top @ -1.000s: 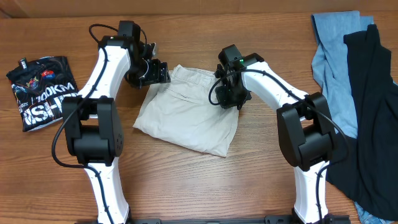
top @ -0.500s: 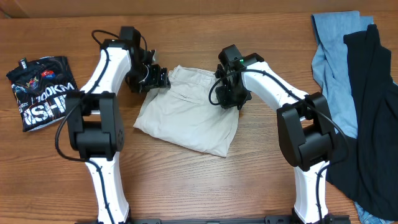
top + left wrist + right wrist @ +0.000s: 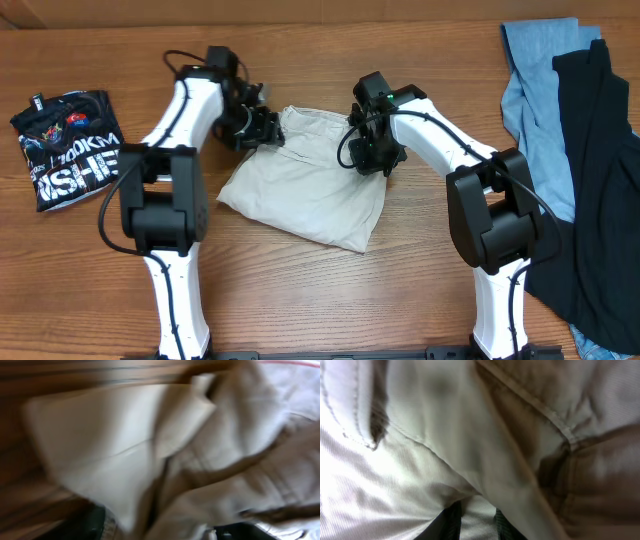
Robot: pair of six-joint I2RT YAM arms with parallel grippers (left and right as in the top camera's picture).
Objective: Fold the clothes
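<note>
The beige shorts (image 3: 300, 190) lie folded in the middle of the table. My left gripper (image 3: 262, 128) is at their upper left corner and closing on the fabric. The left wrist view is blurred, with beige cloth (image 3: 150, 445) over the jaws (image 3: 160, 530). My right gripper (image 3: 372, 155) is at the shorts' upper right edge. In the right wrist view its fingers stand part open on the cloth (image 3: 445, 435). A light blue garment (image 3: 530, 90) and a black garment (image 3: 600, 150) lie heaped at the far right.
A folded black printed T-shirt (image 3: 65, 145) lies at the left edge of the table. The wooden table (image 3: 330, 290) shows bare in front of the shorts. The heap at the right runs down past the front right corner.
My left gripper has moved right and slightly toward the front, still open. The right gripper has stayed in place on the shorts.
</note>
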